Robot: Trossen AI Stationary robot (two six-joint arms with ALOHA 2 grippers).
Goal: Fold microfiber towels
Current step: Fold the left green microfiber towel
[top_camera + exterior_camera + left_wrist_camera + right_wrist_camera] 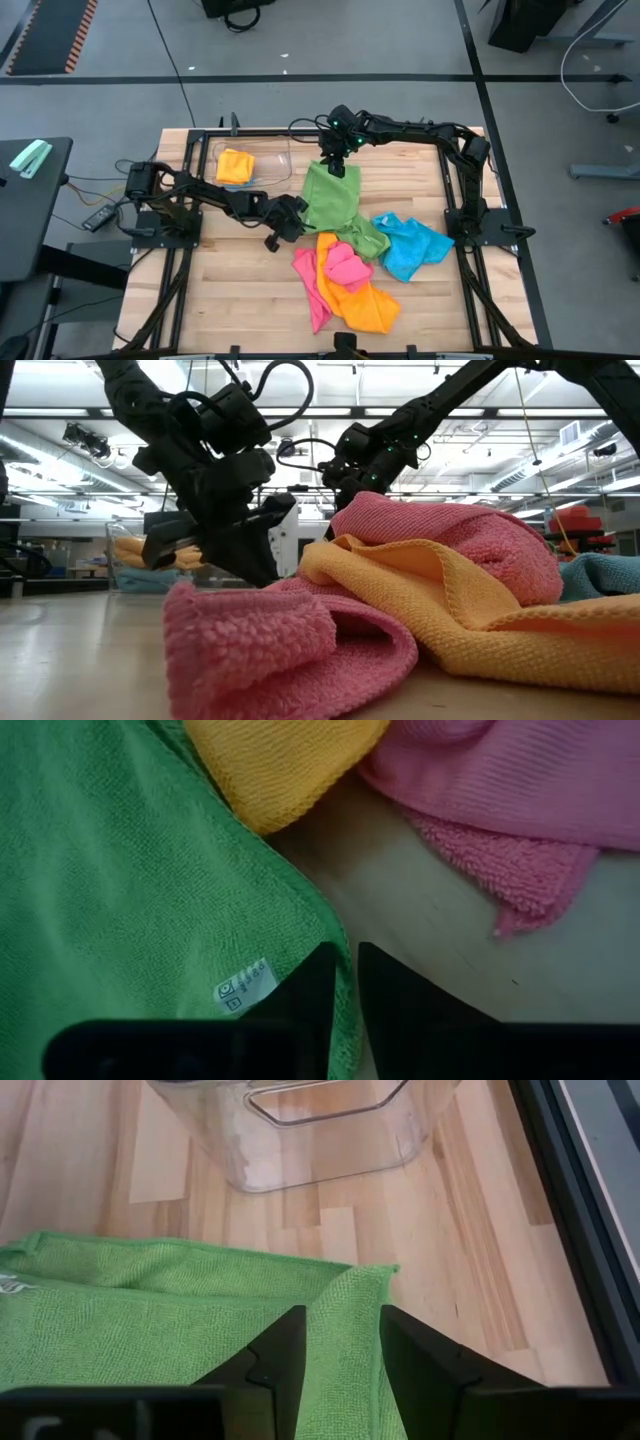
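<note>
Four loose towels lie on the wooden table (230, 300). Green towel (335, 205) runs lengthwise from the far middle toward the near right; its white care tag (245, 987) carries symbols too small to read. Right gripper (337, 160) has its jaws part open above the far corner. Left gripper (290, 215) has its jaws nearly closed over the green hem; a firm hold cannot be told.

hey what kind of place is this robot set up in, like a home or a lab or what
Most likely a robotics lab or workshop, not a home: the wooden table stands on a grey floor with black tape lines, loose cables trail nearby, and the low view shows ceiling strip lights over open workspace.
</note>
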